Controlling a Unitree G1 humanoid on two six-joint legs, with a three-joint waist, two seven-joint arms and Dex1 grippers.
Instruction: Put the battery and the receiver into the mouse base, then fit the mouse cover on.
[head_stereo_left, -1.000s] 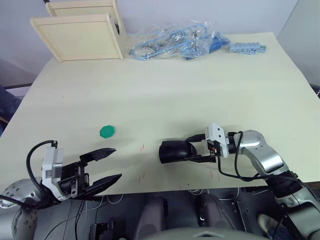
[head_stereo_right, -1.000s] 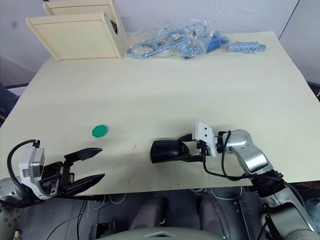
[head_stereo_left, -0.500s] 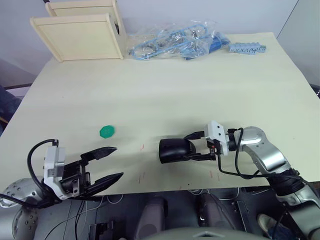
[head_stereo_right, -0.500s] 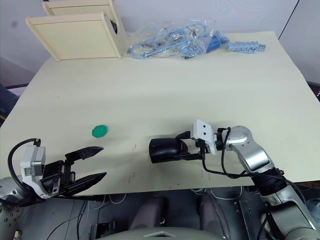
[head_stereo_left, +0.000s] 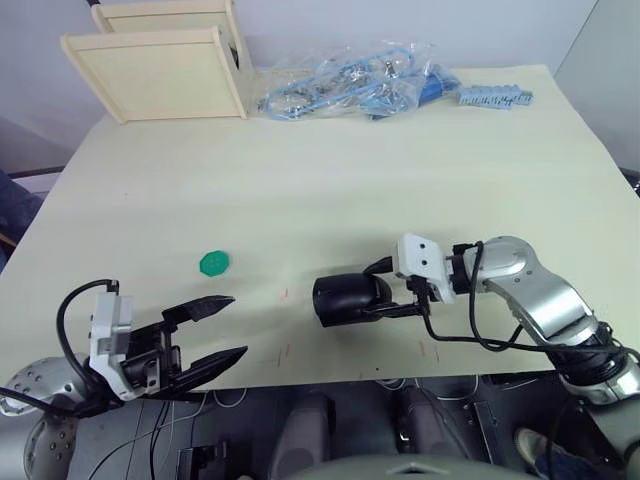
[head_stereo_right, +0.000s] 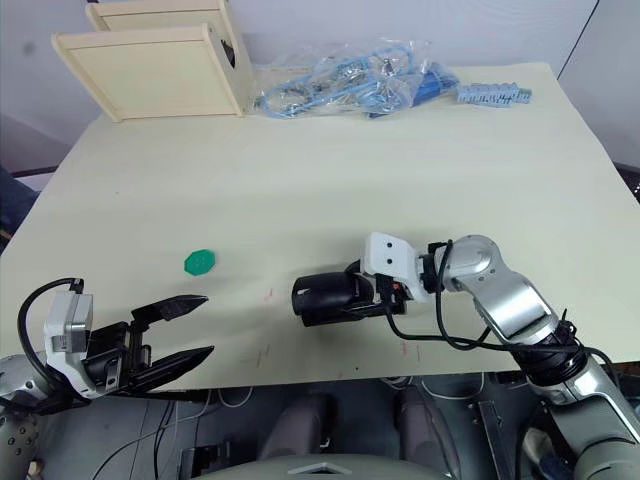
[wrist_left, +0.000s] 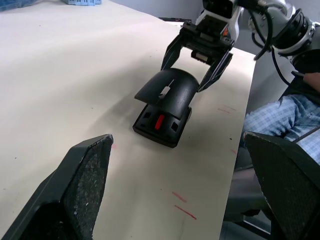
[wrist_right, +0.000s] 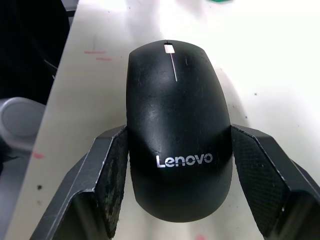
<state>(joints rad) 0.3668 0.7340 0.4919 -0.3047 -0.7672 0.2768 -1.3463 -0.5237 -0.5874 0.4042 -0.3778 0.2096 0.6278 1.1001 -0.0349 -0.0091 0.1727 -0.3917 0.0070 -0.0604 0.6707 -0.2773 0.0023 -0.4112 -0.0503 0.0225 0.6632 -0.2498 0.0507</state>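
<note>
Glossy black arched mouse cover (wrist_left: 170, 89) sits over the black oval mouse base (wrist_left: 162, 122), front edge raised, hiding most of the base interior between the right gripper (wrist_left: 200, 62) jaws. Can't tell if battery or receiver is inside. Right fingertips cut off in the wrist view.

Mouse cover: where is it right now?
The mouse cover sits on the mouse base near the table's front edge, between the right claw's fingers, its front end raised; the green disc lies further left.
</note>
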